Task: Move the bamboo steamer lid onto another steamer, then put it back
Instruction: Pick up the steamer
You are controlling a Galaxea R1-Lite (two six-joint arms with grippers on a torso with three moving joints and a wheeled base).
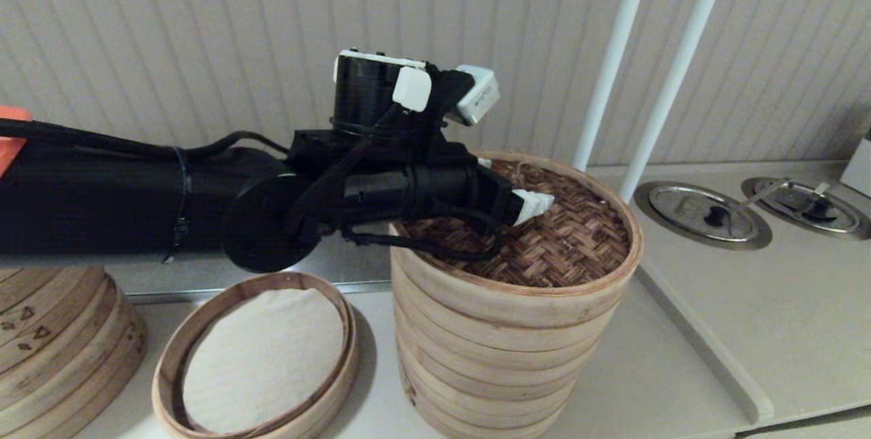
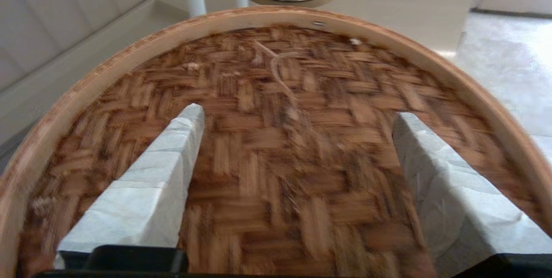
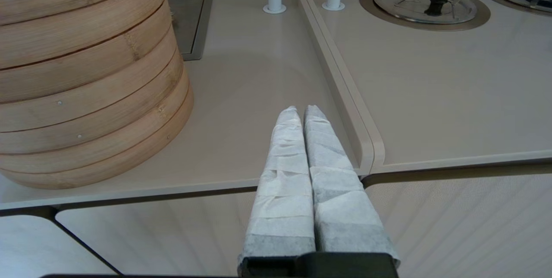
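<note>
Cloth [image 1: 262, 357] lines the low bamboo tray [image 1: 170, 371] nearest the robot, at about seven o'clock on the counter [image 1: 653, 371], with a marked steamer stack [image 1: 61, 350] just beside it at nine o'clock, small triangle marks on its rings. At the counter's near edge, towards five o'clock and seen only in the right wrist view, the right gripper [image 3: 302, 112] hangs parked with its two taped fingers [image 3: 284, 174] pressed flat together, holding nothing.

At the middle stands the tall steamer stack [image 1: 490, 350], pale rings one upon another. The bamboo steamer lid [image 1: 578, 241] sits on top of it, level, its dark herringbone weave ringed by the pale hoop rim. The loop handle [image 2: 280, 71] shows in the left wrist view as a thin pale strand on the weave.

The left gripper [image 2: 297, 116] reaches in from nine o'clock and hovers over the lid, its fingers [image 2: 172, 148] spread wide apart with bare weave between them and nothing grasped; whether the tips touch the weave cannot be told.

Farther off, at two o'clock, two white poles [image 1: 612, 58] rise from the counter, and beyond them two round metal covers [image 1: 704, 214] lie set into the surface. A ribbed wall [image 1: 204, 30] closes the back at twelve o'clock.
</note>
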